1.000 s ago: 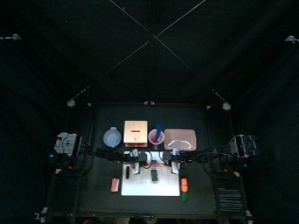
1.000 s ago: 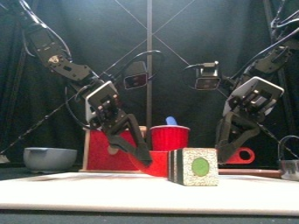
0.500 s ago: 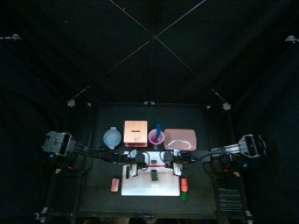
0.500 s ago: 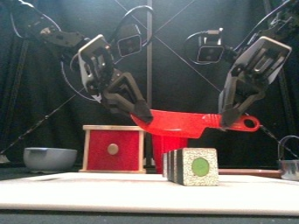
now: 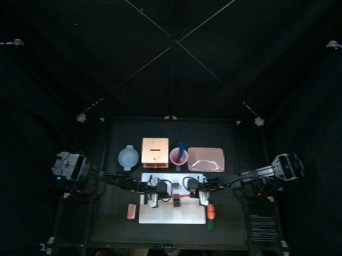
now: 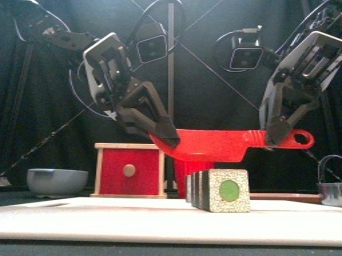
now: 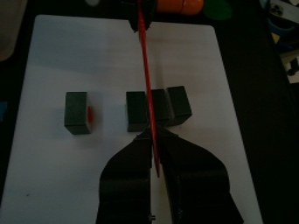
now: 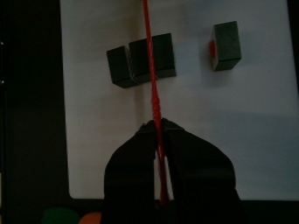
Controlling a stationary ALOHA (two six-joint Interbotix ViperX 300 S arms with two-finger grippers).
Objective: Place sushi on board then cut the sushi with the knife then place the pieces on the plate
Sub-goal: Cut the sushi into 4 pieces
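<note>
A red toy knife (image 6: 214, 143) hangs level above the white cutting board (image 6: 107, 212), held at both ends. My left gripper (image 6: 166, 139) is shut on its blade end, and my right gripper (image 6: 281, 134) is shut on it near the ringed handle. Below it, dark green sushi blocks (image 6: 221, 190) stand close together on the board. In the left wrist view the knife (image 7: 142, 79) runs edge-on over a group of three blocks (image 7: 162, 105), with a single block (image 7: 79, 112) apart. The right wrist view shows the same blocks (image 8: 142, 59) and the lone block (image 8: 225, 44).
Behind the board stand the wooden box with a red drawer front (image 6: 130, 170), a blue-grey bowl (image 6: 56, 180) and the pink tray (image 5: 206, 158). A metal cutter (image 6: 330, 182) sits at the right edge. Small toy foods (image 5: 211, 213) lie beside the board (image 5: 160, 213).
Both grippers have lifted the red knife from low beside the sushi to a level hold above it. It has shifted slightly in the last half second. The sushi blocks have not moved.
</note>
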